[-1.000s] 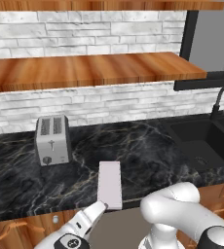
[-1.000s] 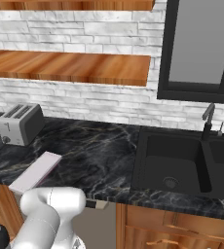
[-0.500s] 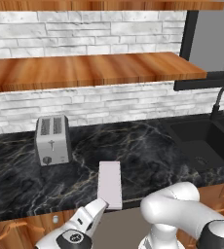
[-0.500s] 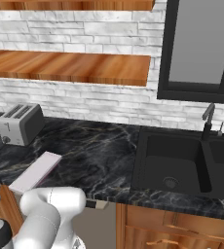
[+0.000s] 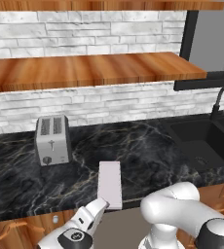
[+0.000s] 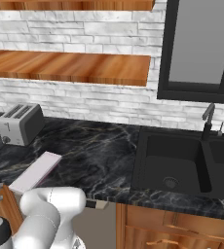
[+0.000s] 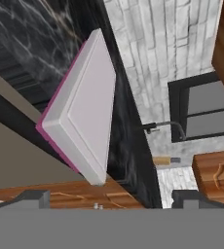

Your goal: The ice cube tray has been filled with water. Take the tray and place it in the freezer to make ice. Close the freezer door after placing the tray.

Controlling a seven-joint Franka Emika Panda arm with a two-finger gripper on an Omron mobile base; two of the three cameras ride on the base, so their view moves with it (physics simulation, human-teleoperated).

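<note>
Ice cube tray (image 5: 109,184) lies flat at the front edge of the dark marble tabletop (image 5: 148,151), its near end slightly over the edge, to the right of and nearer than the toaster (image 5: 52,140). Gripper (image 5: 98,208) sits low, just at the tray's near end; touching or not, can't tell. In the hand view the tray (image 7: 82,112) fills the middle, the jaws spread wide apart with nothing between them. Sink (image 6: 175,163) and faucet (image 6: 208,119) are well off to the right.
</note>
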